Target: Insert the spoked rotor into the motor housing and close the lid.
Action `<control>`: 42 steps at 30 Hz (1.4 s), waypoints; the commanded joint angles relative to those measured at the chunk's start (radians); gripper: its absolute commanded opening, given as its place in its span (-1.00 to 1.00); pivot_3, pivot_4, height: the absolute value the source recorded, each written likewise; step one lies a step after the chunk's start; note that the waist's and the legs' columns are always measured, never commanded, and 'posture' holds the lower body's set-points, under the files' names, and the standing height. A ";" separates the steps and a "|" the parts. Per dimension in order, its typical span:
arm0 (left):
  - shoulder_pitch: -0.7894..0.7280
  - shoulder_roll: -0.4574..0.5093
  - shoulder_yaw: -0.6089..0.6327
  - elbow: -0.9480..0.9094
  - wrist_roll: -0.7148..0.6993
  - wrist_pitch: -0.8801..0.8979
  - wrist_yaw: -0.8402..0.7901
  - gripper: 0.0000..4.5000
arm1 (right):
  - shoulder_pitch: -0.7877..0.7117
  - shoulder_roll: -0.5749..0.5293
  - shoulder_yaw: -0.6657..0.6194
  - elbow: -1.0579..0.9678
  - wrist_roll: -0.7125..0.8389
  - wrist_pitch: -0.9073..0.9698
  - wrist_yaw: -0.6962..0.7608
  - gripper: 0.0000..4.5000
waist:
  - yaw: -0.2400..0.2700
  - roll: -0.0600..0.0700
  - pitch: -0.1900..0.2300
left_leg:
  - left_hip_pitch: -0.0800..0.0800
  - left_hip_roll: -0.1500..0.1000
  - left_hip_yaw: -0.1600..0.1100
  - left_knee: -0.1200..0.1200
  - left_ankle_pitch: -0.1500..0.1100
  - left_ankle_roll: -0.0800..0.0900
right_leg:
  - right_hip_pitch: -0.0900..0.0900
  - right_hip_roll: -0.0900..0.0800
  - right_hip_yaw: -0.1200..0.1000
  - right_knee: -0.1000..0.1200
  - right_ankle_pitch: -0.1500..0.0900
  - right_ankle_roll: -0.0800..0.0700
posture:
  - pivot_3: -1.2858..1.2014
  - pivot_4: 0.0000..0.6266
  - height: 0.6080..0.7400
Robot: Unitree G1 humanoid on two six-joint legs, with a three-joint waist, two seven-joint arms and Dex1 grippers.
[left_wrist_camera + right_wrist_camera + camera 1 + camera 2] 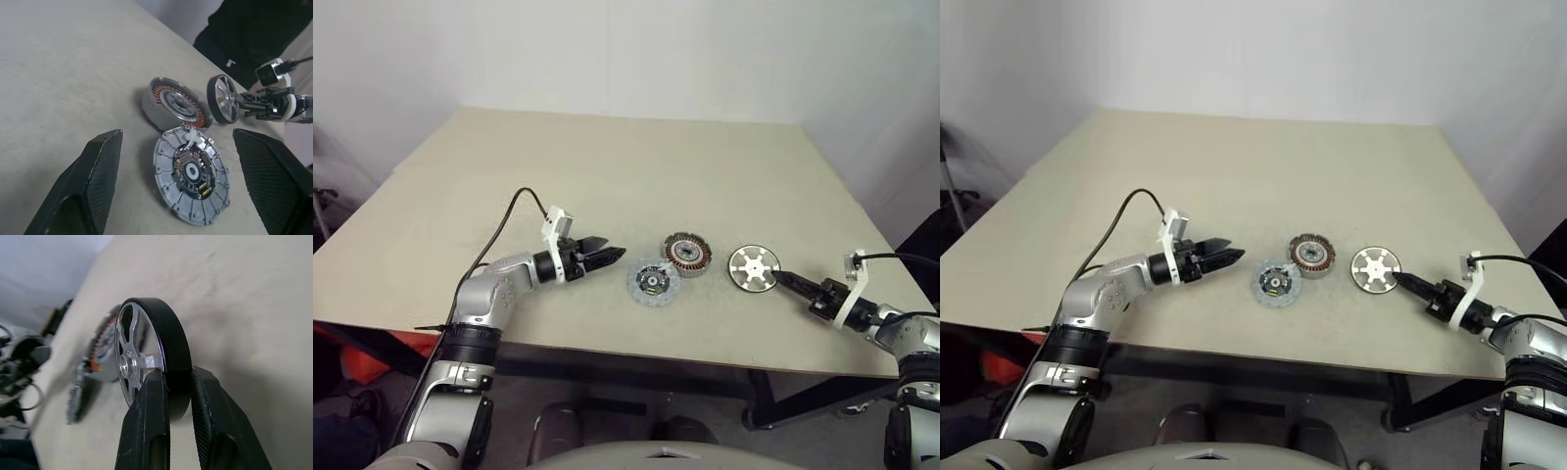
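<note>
Both grippers are down near the table's front edge, right one pinching the rotor's rim.

Table [607,176] first: big tan top, with all three parts sitting in a row near the front edge. Left gripper [610,258] hangs just off the surface with its fingers [93,181] spread wide and nothing in them, aimed at the lid [653,283], which lies flat just past its tips, circuit side up. Housing [687,254] sits right behind and beside the lid, touching or nearly touching it, copper coils showing. Rotor [753,267] is next along, a bit apart from the housing, on the right. Right gripper [781,278] comes in from the right side and has its two fingers [151,426] clamped on the black rim, one inside by the spokes, one outside.
</note>
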State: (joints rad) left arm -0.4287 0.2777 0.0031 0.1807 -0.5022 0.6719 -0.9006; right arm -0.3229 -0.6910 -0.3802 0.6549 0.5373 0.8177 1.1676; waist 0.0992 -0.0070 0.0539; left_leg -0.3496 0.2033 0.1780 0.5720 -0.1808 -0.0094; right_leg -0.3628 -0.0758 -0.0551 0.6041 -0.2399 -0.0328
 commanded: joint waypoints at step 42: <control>0.053 -0.004 -0.030 -0.083 0.015 -0.057 0.072 0.69 | -0.251 0.038 0.110 -0.301 0.132 0.516 -0.421 -0.89 | 0.054 0.020 0.003 | -0.025 -0.002 0.000 0.003 0.004 -0.007 | -0.025 -0.001 0.000 0.009 0.005 -0.009 | 0.03 -1.00 1.00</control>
State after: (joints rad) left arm -0.3668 0.2716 -0.0311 0.1357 -0.4822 0.6289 -0.8310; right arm -0.5729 -0.6404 -0.2687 0.3538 0.6745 1.3524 0.7436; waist 0.1528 0.0133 0.0571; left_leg -0.3744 0.2008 0.1777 0.5755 -0.1766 -0.0160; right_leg -0.3873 -0.0764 -0.0549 0.6135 -0.2353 -0.0420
